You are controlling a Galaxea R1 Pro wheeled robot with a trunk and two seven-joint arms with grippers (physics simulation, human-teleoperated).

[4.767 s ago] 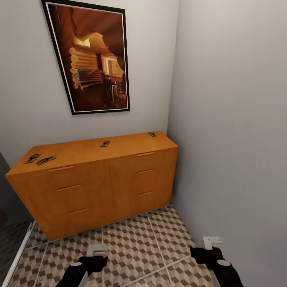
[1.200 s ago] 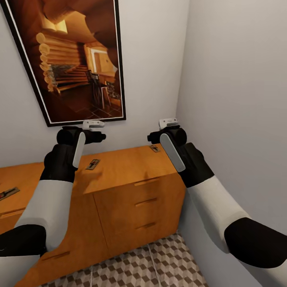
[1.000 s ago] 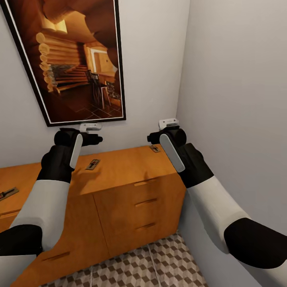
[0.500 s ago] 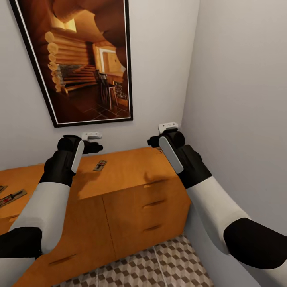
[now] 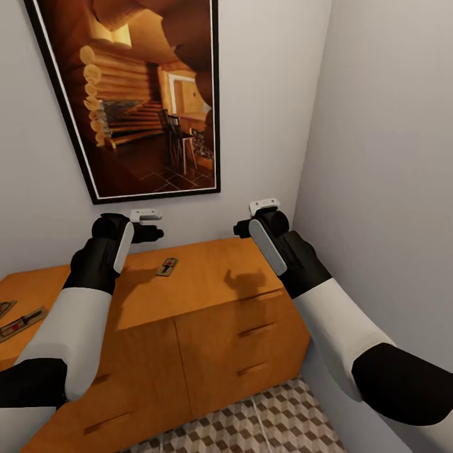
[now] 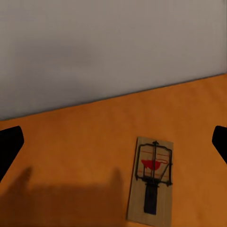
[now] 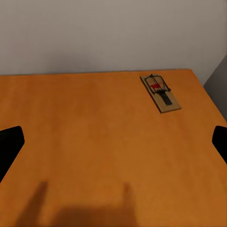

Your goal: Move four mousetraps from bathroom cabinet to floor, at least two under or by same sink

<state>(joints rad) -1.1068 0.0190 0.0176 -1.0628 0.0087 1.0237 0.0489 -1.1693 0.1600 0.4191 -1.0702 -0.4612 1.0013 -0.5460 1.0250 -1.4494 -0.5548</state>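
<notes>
Left gripper (image 5: 146, 225): held up over the cabinet top, left of frame centre in the head view; in its wrist view the dark fingertips (image 6: 9, 149) sit at the two side edges with a wide gap between them, so it is released and holding nothing.
Right gripper (image 5: 253, 219): raised right of centre in the head view, over the far right part of the top; its wrist view shows the same spread, tips wide apart, nothing held.
Cabinet (image 5: 207, 296): orange-brown wood, flat top, drawer fronts facing me, filling the lower half of the head view against the back wall.
Middle mousetrap (image 5: 167, 267): lying flat on the cabinet top, just below and right of the left gripper in frame; in the left wrist view (image 6: 151, 186) it is low and right of centre, with the wire bar and red bait pad clear.
Corner mousetrap (image 7: 160, 93): flat on the top near the back right corner, upper right in the right wrist view.
Other mousetraps (image 5: 22, 323): at the left edge of the head view, partly cut off.
Bathroom floor (image 5: 251, 428): cube-pattern tiles along the bottom of the head view.
Handling: looks light, stiff and very thin, so likely to skid on the smooth wood when pinched.
Where to grip: I'd judge across the long wooden edges, clear of the wire bar.
</notes>
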